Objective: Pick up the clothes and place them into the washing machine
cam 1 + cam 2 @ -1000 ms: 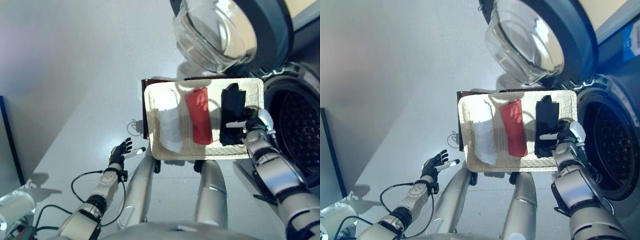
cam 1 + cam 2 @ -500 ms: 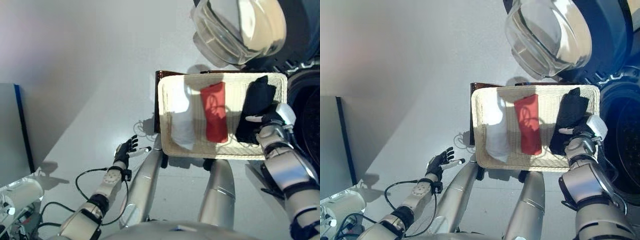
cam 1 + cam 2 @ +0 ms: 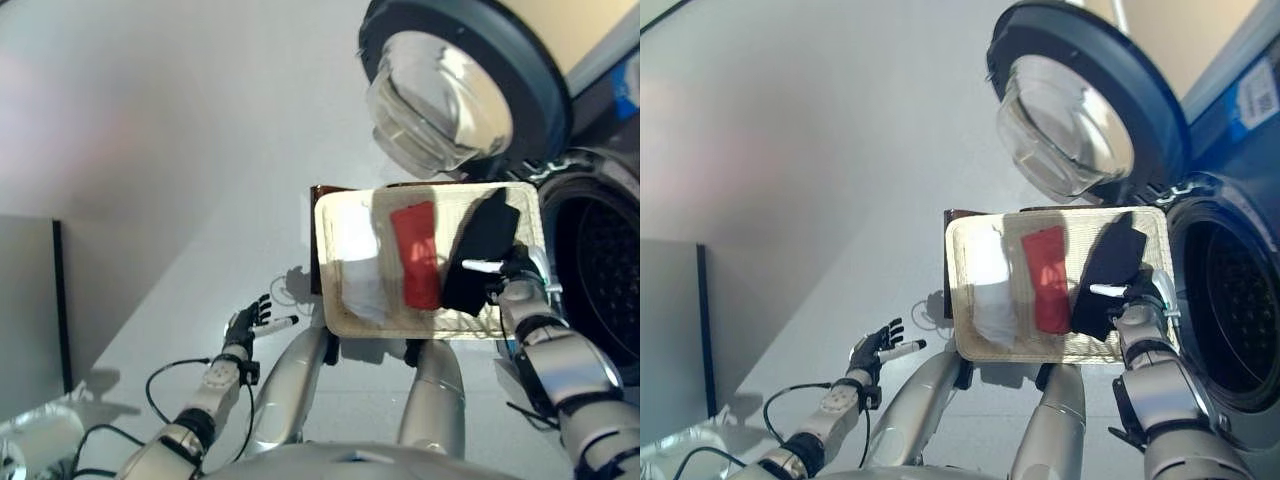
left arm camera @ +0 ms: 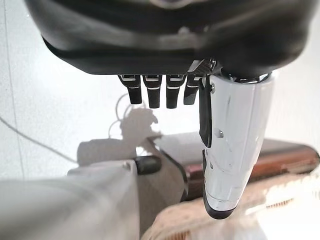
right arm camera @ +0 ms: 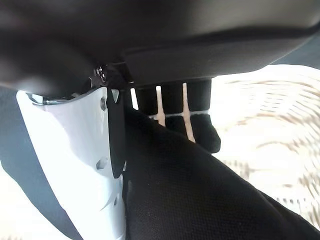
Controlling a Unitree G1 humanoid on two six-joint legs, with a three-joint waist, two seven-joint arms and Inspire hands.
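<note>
A pale wicker basket (image 3: 322, 262) holds three clothes: a white one (image 3: 365, 290), a red one (image 3: 415, 255) and a black one (image 3: 478, 250). My right hand (image 3: 512, 272) is at the basket's right end, on the black cloth. In the right wrist view the black cloth (image 5: 200, 195) passes between the white-covered thumb (image 5: 75, 150) and the fingers, which pinch it. The washing machine's drum (image 3: 598, 265) gapes just right of the basket. My left hand (image 3: 245, 322) hangs low at the left, open and holding nothing.
The machine's round glass door (image 3: 445, 95) stands swung open above the basket. A dark brown stand (image 3: 316, 205) shows under the basket's left edge. A grey panel (image 3: 30, 290) stands at the far left on the pale floor.
The camera has shifted, so the whole scene sits differently. The black cloth now lies more slanted, its upper end toward the machine. The left hand keeps its pose.
</note>
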